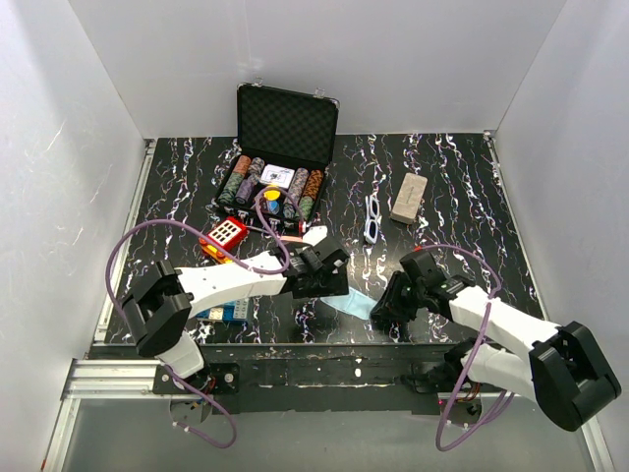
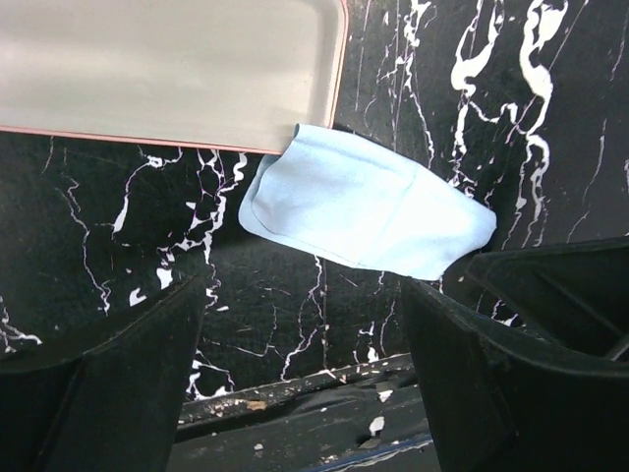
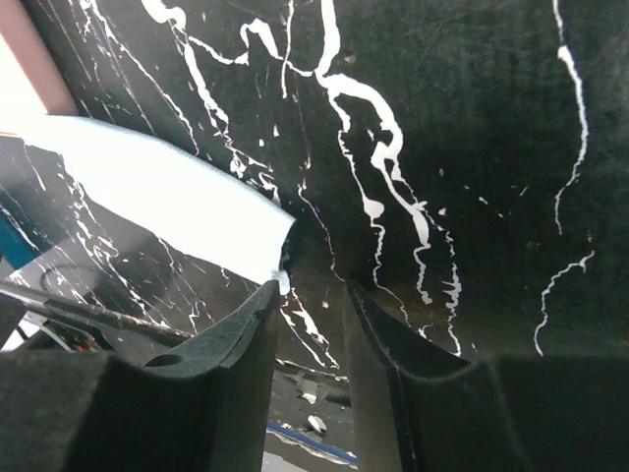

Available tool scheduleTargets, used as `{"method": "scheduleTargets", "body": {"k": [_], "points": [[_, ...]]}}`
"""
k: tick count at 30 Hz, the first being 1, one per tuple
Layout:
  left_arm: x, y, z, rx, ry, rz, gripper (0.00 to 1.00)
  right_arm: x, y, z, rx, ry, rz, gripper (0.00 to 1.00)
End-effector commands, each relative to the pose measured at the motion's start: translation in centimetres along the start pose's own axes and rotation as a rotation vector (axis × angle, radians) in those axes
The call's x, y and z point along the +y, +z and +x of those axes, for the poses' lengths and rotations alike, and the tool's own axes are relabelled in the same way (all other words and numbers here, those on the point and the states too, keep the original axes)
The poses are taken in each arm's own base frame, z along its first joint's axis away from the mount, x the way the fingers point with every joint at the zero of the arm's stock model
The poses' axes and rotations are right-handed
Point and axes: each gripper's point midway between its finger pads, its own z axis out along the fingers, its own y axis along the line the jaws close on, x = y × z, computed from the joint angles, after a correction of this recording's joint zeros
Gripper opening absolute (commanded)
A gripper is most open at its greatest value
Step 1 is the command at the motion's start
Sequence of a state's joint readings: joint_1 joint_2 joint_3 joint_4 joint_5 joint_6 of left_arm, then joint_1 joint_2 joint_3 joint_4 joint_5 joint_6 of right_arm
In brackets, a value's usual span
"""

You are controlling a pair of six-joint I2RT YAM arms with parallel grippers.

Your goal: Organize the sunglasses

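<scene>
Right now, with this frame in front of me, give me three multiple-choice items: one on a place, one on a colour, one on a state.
1. Where do the white sunglasses lie?
A) beside the grey-brown case
B) on top of the cloth
C) inside a drawer

2. What colour is the cloth lying between the two arms?
A) red
B) light blue
C) yellow

3. How do the left arm's jaws stand?
A) shut on the cloth
B) open, holding nothing
C) shut on the sunglasses

Answers:
1 A: in the top view they lie just left of that case.
2 B: the left wrist view shows it pale blue.
3 B: the left wrist view shows them wide apart with nothing between.
</scene>
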State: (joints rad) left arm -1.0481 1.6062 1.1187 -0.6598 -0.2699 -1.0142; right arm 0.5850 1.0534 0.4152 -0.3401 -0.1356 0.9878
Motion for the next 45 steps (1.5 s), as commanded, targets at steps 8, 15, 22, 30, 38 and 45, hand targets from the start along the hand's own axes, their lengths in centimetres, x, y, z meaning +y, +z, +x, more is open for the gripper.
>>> {"method": "scheduleTargets", "body": {"k": [8, 15, 22, 30, 38, 45], "points": [[-0.8, 2.1, -0.9, 0.005, 0.052, 0.141, 0.70, 1.0, 1.4, -1.4, -0.024, -0.043, 0.000, 0.39], [-0.5, 3.6, -0.3, 0.036, 0.062, 0.110, 0.56, 0.5, 2.0, -1.1, -0.013, -0.038, 0.019, 0.33], [0.3, 4.3, 0.2, 0.046, 0.062, 0.078, 0.53, 0.3, 2.9, -0.7, 0.006, -0.034, 0.024, 0.29], [0.4, 4.4, 0.6, 0.062, 0.059, 0.083, 0.52, -0.4, 2.5, -0.9, -0.015, -0.033, 0.068, 0.01], [-0.8, 3.6, 1.9, 0.101, 0.068, 0.152, 0.50, -1.7, 0.4, 0.2, 0.018, -0.090, 0.110, 0.01], [-2.7, 4.5, 3.5, 0.130, 0.132, 0.182, 0.47, -2.1, -0.8, 0.6, 0.017, -0.118, 0.114, 0.01]]}}
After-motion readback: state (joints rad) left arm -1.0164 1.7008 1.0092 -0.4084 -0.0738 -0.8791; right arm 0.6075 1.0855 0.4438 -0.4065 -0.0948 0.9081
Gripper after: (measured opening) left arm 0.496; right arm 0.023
